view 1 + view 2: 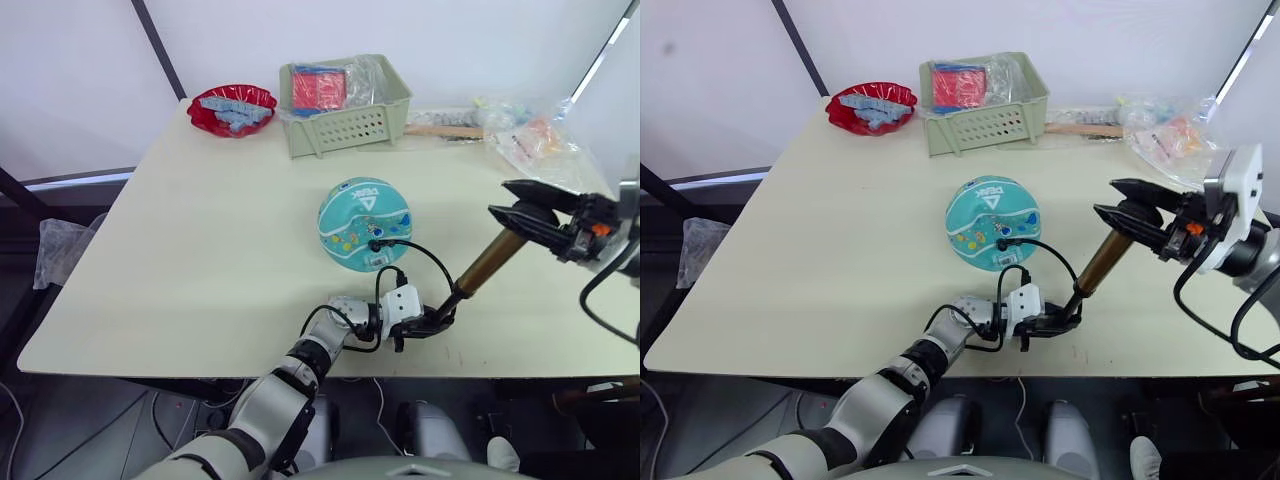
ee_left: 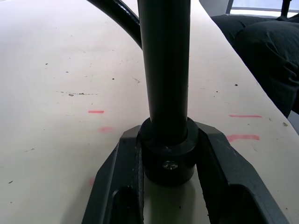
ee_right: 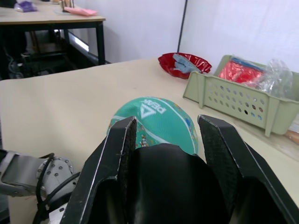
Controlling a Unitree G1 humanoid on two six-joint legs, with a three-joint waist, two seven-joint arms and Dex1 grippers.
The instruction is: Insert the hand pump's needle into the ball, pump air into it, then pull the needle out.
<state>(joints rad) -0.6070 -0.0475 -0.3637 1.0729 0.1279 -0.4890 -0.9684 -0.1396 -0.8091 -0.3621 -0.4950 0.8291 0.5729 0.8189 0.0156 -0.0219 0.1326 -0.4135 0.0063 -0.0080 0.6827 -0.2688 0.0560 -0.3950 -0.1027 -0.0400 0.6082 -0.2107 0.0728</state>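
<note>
Even, diffuse lighting is recorded throughout; the table is rendered bright, without hard glare. A soft, short shadow is noted beneath the ball, indicating overhead light. A dull sheen is observed along the pump barrel. Highlights are seen on the plastic bags at the far edge. In the wrist views, the nearest black parts are rendered soft and dark. Straight table edges appear slightly bowed towards the frame borders.

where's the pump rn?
Head views: the pump slants over the table's near right, right of the ball, base clamped in the left pincer, handle in the right pincer.
</note>
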